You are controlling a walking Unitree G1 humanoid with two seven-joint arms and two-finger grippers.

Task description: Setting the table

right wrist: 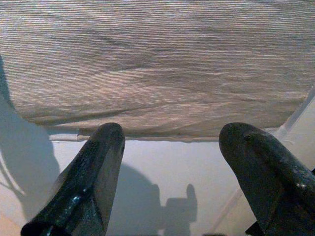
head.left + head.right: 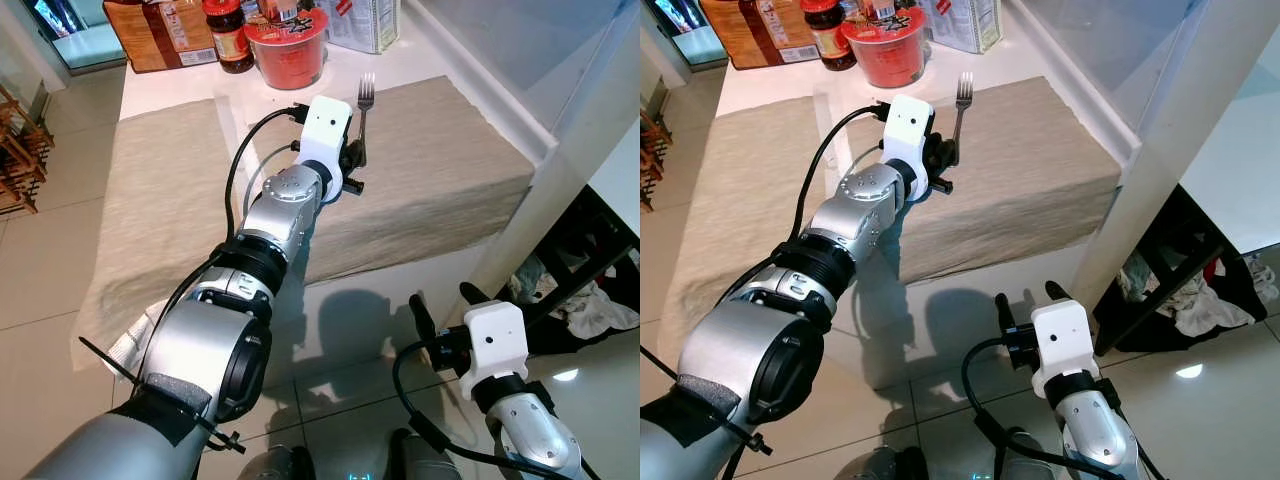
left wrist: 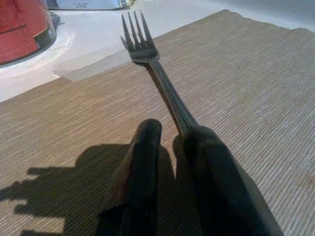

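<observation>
A silver fork [image 2: 365, 105] is at the right finger of my left gripper [image 2: 352, 162], which is partly open over the beige cloth [image 2: 440, 170] on the white table. In the left wrist view the fork [image 3: 147, 54] runs out from under the right black finger, with its tines pointing at the cloth's far edge. Whether the fork touches the cloth I cannot tell. My right gripper [image 2: 445, 298] hangs low in front of the table, open and holding nothing. In the right wrist view the right gripper [image 1: 170, 135] faces the cloth's hanging front edge.
A red noodle cup [image 2: 290, 45], a dark sauce bottle [image 2: 230, 30], a brown box [image 2: 160, 35] and a white packet [image 2: 365, 20] stand at the table's back. A white post [image 2: 560, 180] rises at the right, with a pile of clothes [image 2: 585, 295] beside it.
</observation>
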